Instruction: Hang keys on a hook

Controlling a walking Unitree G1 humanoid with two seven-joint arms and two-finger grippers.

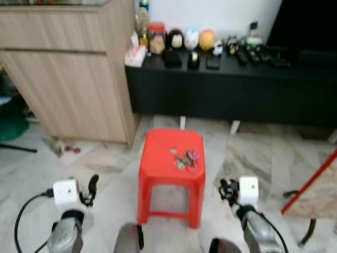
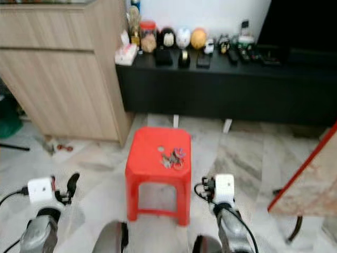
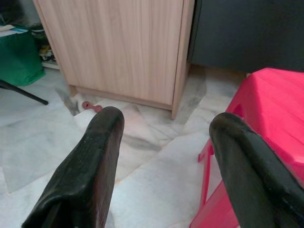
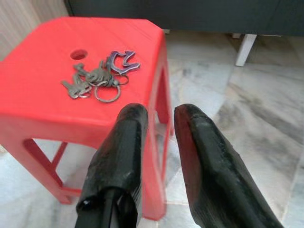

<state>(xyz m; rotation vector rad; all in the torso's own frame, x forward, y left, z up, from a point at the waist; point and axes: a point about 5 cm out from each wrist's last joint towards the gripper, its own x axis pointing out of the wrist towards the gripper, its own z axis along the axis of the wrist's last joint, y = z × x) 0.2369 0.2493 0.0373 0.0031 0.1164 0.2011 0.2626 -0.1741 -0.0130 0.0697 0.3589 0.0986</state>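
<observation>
Bunch of keys (image 1: 185, 159) lying on red plastic stool (image 1: 158, 179), toward its right edge.

Open marble floor (image 1: 247, 153) all round; wooden cabinet (image 1: 68, 68) beyond-left; left gripper (image 3: 164, 166) spread wide beside stool; right gripper (image 4: 159, 142) narrow, near stool's right edge.

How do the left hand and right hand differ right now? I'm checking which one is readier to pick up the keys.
The left hand is spread wide; the right hand is nearly closed. The left hand points at the wooden cabinet, left of the red stool; the right hand points past its right edge, to the right of the keys. Both are empty.
</observation>
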